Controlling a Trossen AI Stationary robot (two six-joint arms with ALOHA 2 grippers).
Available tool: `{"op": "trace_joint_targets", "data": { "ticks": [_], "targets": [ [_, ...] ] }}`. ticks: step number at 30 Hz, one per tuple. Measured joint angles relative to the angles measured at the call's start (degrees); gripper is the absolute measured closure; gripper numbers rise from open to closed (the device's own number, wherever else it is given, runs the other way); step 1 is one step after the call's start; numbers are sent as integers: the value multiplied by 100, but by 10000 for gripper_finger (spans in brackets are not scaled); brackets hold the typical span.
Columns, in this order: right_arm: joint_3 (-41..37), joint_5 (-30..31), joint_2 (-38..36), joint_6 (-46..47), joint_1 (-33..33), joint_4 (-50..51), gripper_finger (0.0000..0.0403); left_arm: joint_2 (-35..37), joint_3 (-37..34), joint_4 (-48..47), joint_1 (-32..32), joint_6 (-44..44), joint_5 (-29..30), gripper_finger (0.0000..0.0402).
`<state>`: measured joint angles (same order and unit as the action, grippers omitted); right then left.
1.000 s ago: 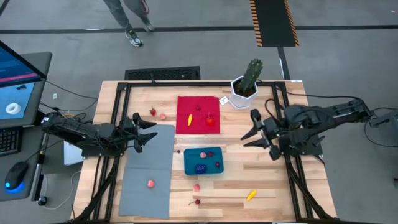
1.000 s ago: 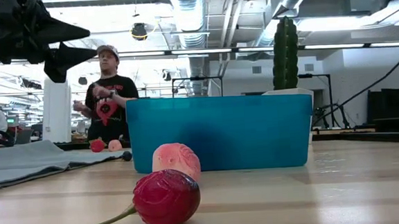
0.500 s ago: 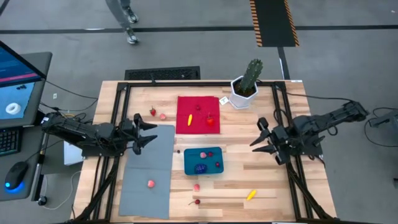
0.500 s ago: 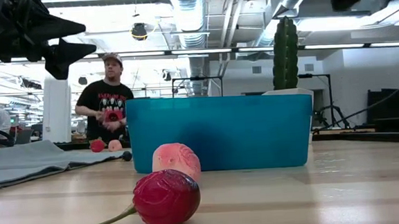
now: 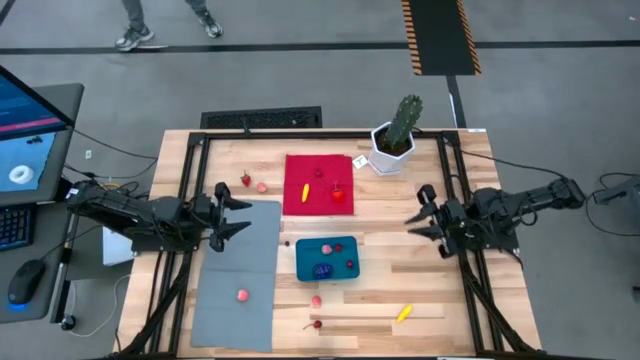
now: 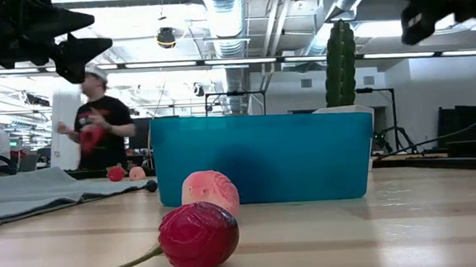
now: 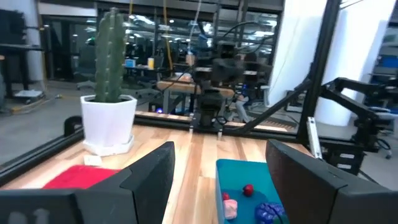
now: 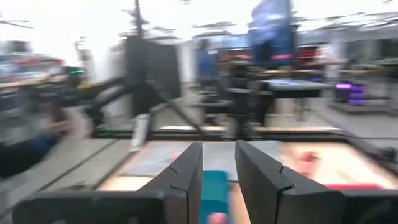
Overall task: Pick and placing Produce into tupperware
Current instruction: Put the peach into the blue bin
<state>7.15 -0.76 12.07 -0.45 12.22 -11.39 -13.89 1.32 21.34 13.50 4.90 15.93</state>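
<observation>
The right gripper [image 5: 418, 218] is held above the right part of the table, at about 3 o'clock from the tupperware [image 5: 327, 259]; its fingers [image 8: 186, 171] are seen parted by a narrow gap, with nothing between them. The left gripper [image 5: 238, 212] is held over the upper edge of the grey mat [image 5: 238, 275], at about 9 o'clock from the red cloth [image 5: 318, 184]; its fingers [image 7: 149, 171] are spread wide and nothing is held.

The tupperware is set near the table's middle, between the two grippers and somewhat toward the near edge. Four pieces of produce are seen inside it: a pink piece [image 5: 326, 248], a dark blue-purple cluster [image 5: 321, 270] and two small red pieces [image 5: 350, 265].

Loose produce is noted around it: a pink piece [image 5: 316, 300] and a cherry [image 5: 317, 324] at 6 o'clock of the container, a yellow piece [image 5: 403, 313] at 4 o'clock, and a pink piece [image 5: 242, 295] on the mat. A yellow piece [image 5: 305, 191] and a strawberry [image 5: 338, 194] lie on the cloth; two small pieces [image 5: 246, 180] lie at 9 o'clock of it.

A cactus in a white pot [image 5: 393, 146] stands at 1 o'clock of the cloth, near the far edge.

Bare wood is left open between the right gripper and the container. A person [image 6: 97, 125] is seen in the room beyond.
</observation>
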Motion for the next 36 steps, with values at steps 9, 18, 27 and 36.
{"op": "trace_joint_targets", "data": {
  "ticks": [9,18,27,36],
  "targets": [
    [-667,-253,-558,296,-1393,27,285,2,0,23,-405,39,-91,159],
    [-677,-1103,-617,429,-2032,183,285,2,0,-43,-1218,626,-156,159],
    [-679,-815,-616,251,-2154,399,285,1,0,-667,-1856,2729,1270,159],
    [-679,-815,-616,393,-2154,369,285,0,0,-1461,-2413,4075,1448,159]
  ]
}}
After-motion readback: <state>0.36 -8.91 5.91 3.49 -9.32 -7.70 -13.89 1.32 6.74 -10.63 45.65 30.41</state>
